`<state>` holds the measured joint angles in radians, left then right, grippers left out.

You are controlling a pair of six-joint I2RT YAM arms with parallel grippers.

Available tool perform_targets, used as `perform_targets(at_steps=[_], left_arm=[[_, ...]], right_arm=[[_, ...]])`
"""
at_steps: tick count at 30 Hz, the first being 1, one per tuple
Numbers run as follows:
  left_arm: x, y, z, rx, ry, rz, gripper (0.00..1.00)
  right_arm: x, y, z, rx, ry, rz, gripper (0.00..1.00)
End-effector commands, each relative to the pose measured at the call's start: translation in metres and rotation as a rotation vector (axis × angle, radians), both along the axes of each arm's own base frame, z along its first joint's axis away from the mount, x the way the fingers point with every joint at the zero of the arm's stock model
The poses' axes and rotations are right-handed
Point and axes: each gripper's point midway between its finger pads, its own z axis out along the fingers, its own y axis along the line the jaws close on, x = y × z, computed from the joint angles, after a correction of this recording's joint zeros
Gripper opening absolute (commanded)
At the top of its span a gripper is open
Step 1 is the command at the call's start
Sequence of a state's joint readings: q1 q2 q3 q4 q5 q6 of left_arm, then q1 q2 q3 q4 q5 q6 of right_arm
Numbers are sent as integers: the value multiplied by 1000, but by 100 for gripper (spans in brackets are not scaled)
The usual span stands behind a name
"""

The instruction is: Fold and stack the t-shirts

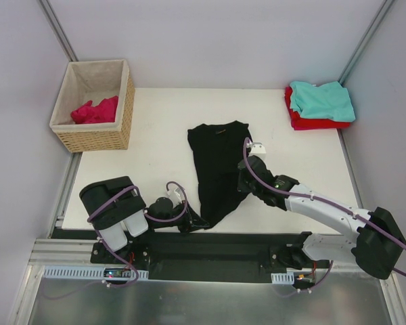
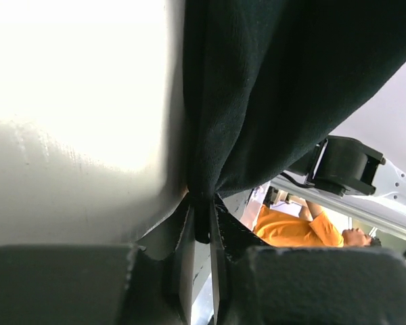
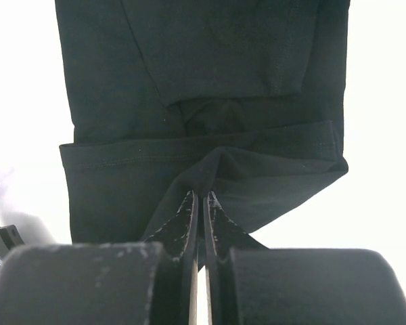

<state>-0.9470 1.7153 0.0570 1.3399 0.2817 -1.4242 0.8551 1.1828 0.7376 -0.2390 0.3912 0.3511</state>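
A black t-shirt [image 1: 216, 162] lies lengthwise on the white table, collar at the far end, narrowing to a point at the near edge. My left gripper [image 1: 197, 222] is shut on its near bottom corner; in the left wrist view the black cloth [image 2: 257, 88] is pinched between the jaws [image 2: 201, 223]. My right gripper [image 1: 242, 181] is shut on the shirt's right edge, a fold of cloth [image 3: 210, 101] pulled up into its jaws [image 3: 203, 196]. A teal t-shirt [image 1: 321, 99] lies folded on a red t-shirt [image 1: 311, 122] at the far right. A magenta-pink t-shirt [image 1: 95, 110] lies crumpled in the basket.
A wicker basket [image 1: 95, 139] with beige lining stands at the table's far left corner. White walls with metal posts close in the table on three sides. The near edge is a black rail [image 1: 216, 247] holding both arm bases.
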Motion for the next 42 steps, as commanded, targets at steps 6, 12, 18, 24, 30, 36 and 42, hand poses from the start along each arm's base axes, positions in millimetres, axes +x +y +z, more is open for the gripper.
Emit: perform_targets(at_steps=[6, 12, 18, 24, 30, 36, 42], left_arm=[[-14, 43, 10, -39, -66, 23, 0], [2, 28, 26, -3, -128, -34, 0], [41, 27, 96, 97, -357, -25, 1], [49, 30, 69, 127, -279, -32, 0], [64, 26, 56, 167, -275, -35, 0], [85, 23, 63, 163, -288, -20, 0], [97, 26, 76, 167, -315, -6, 0]], right_arm=[[8, 2, 19, 41, -54, -16, 1], [10, -4, 31, 27, -87, -24, 1], [8, -9, 31, 26, -92, -37, 1], [7, -15, 36, 34, -110, -55, 1], [10, -33, 41, 7, -134, -103, 1], [19, -44, 40, -6, -137, -141, 1], [24, -43, 36, 7, -122, -139, 1]])
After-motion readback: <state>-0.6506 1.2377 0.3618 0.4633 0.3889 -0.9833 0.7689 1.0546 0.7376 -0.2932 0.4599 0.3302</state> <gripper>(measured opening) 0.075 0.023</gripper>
